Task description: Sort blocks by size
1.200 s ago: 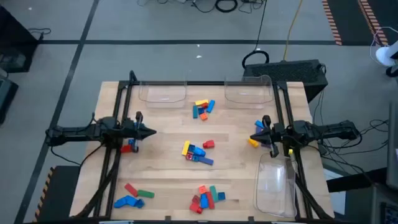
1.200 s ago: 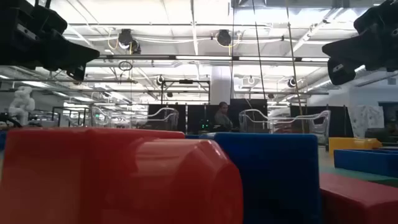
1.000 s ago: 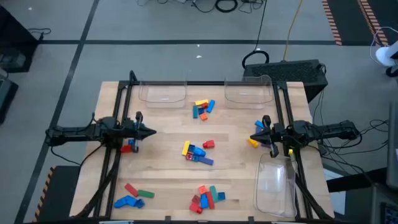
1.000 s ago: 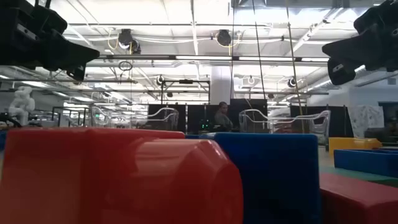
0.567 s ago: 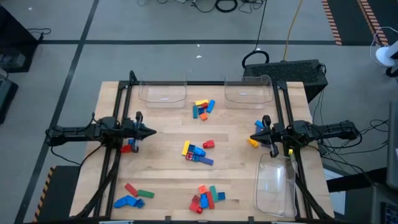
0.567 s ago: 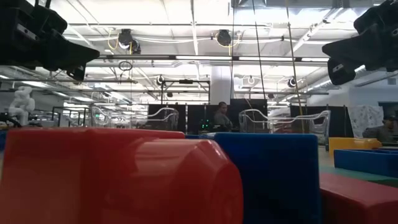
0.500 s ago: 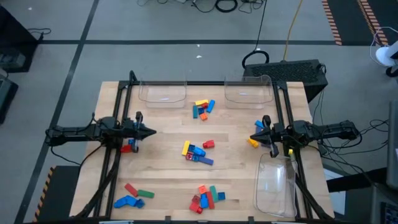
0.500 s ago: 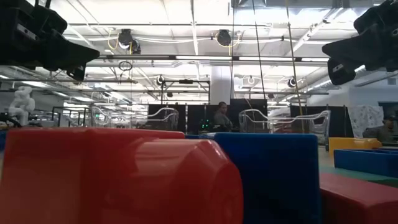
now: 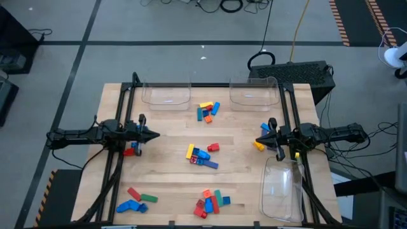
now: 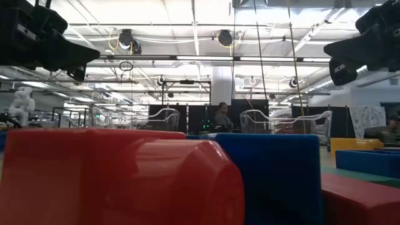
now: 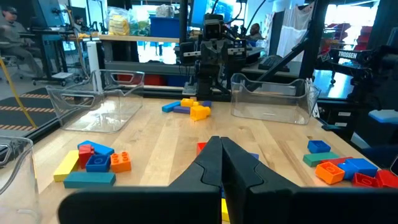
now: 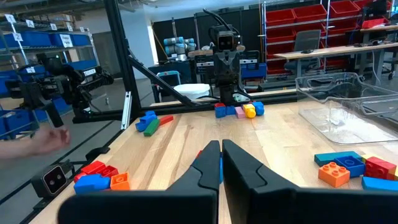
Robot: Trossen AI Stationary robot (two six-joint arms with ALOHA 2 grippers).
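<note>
Red, blue, yellow, green, orange blocks (image 9: 202, 154); clear trays (image 9: 166, 95).

A pale wooden counter (image 9: 172, 159) with a black metal frame stands on a grey floor (image 9: 159, 57) crossed by dark lines. Three clear plastic trays rest on it: one (image 9: 166, 94) at 11 o'clock, another (image 9: 254, 93) at 1 o'clock, a third (image 9: 282, 189) at 5 o'clock along the edge. A black box-shaped unit (image 9: 299, 71) sits just beyond the counter's 1 o'clock corner, a yellow cable (image 9: 299, 28) running away from it. In the room beyond, a seated person (image 10: 222, 117) shows under bright ceiling lights, and red storage bins (image 12: 298, 22) fill shelving.
</note>
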